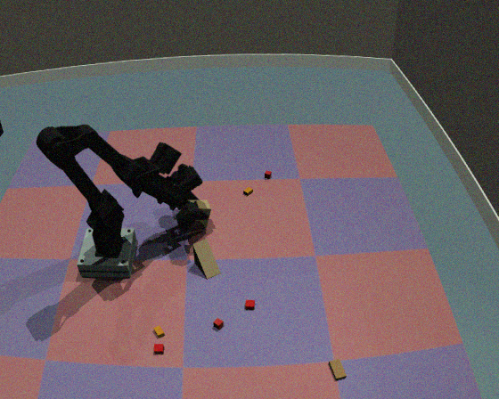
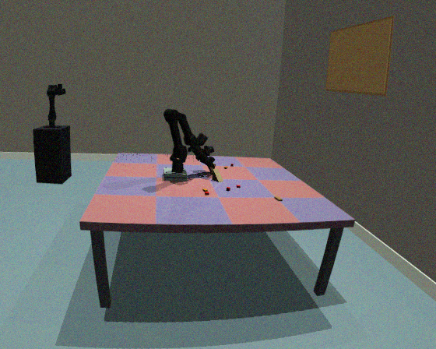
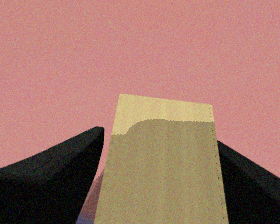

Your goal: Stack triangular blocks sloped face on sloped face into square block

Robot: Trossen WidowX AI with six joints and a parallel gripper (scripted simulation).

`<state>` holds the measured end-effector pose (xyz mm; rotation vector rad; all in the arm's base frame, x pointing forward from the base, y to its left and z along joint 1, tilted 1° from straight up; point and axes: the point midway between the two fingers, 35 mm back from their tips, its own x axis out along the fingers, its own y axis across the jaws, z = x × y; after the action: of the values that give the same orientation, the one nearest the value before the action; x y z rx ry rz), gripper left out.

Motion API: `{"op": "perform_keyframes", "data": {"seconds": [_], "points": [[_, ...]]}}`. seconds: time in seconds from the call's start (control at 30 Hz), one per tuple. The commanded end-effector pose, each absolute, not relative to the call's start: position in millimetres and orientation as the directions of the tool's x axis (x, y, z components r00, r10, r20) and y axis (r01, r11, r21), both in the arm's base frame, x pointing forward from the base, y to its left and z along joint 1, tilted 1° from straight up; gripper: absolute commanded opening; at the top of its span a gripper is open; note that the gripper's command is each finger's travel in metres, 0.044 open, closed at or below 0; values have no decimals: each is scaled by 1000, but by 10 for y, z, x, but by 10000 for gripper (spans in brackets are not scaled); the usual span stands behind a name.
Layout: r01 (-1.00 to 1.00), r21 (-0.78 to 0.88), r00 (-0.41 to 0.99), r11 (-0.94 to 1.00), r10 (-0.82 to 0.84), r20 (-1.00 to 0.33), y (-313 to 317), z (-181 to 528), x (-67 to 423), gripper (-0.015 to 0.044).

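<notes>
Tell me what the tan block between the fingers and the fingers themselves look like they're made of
Block: probably light wood, matte; tan with faint lengthwise streaks like grain and no shine, though painted plastic can't be ruled out. Fingers: likely black plastic or coated metal; flat, uniform black, no highlights or texture showing.

Two tan triangular blocks are being shown: one at the gripper (image 1: 203, 207), one on the table (image 1: 206, 259). Four small red cubes are being counted (image 1: 267, 174) (image 1: 249, 304) (image 1: 218, 323) (image 1: 159, 348), and two small orange cubes (image 1: 248, 191) (image 1: 159, 330). One flat tan piece (image 1: 337, 369) is being seen near the table's front edge.
</notes>
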<state>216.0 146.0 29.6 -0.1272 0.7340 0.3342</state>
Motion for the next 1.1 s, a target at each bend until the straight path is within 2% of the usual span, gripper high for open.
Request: {"op": "perform_keyframes", "data": {"seconds": [0.0, 0.1, 0.4, 0.67, 1.07], "points": [[-346, 5, 691, 938, 259, -675, 1473, 306, 2164, 368], [-346, 5, 691, 938, 259, -675, 1473, 306, 2164, 440], [-346, 5, 691, 938, 259, -675, 1478, 326, 2170, 440], [-342, 3, 693, 940, 255, -674, 1444, 1283, 2151, 440], [-343, -5, 675, 939, 243, -697, 1459, 1236, 2173, 440]]}}
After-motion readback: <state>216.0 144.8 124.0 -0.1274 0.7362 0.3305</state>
